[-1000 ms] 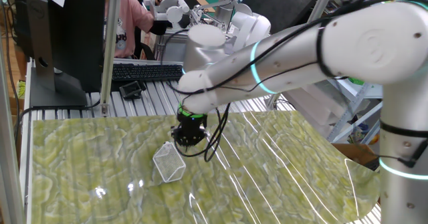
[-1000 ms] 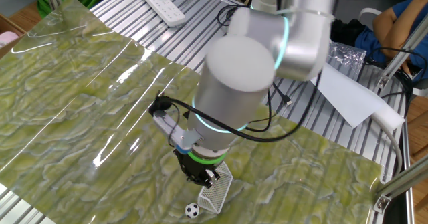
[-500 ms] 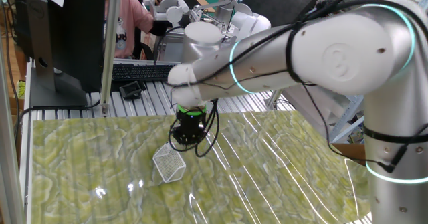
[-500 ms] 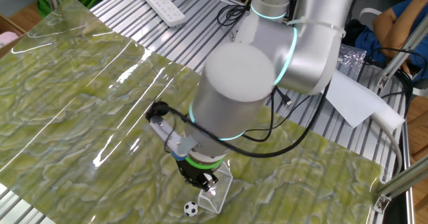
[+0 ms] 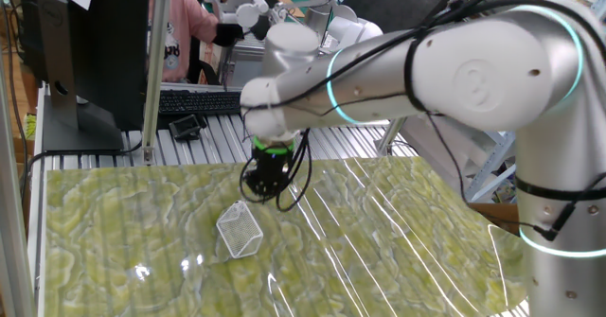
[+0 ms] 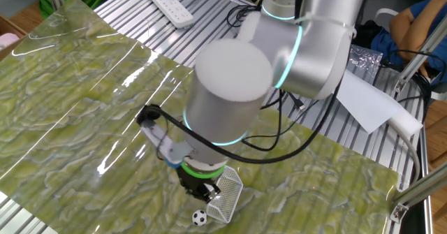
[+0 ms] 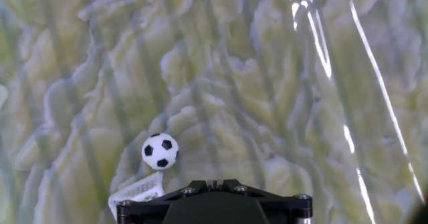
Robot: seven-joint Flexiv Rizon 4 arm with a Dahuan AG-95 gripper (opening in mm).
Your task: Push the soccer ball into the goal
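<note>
From where I stood, the tiny white soccer ball with black patches [image 6: 200, 218] lay on the green marbled plastic sheet [image 6: 77, 94] covering the table, just outside the left edge of the small white-framed mesh goal [image 6: 227, 195] in the other fixed view. Ball and goal sat very close together, though I could not tell whether they touched. In the hand view the soccer ball [image 7: 160, 151] rested just above a corner of white netting [image 7: 137, 191], left of centre.

Beside the goal hung the black two-finger gripper [image 6: 197, 191], at the end of the bulky white-and-silver arm [image 6: 230, 94] with its glowing teal ring. I could not tell whether its fingers were spread or pressed together; the arm's body hid them, and the hand view showed only the black mount.

In the one fixed view the gripper [image 5: 266, 181] hovered just above and right of the goal [image 5: 240, 231]. A black keyboard [image 5: 194, 100] lay behind.
</note>
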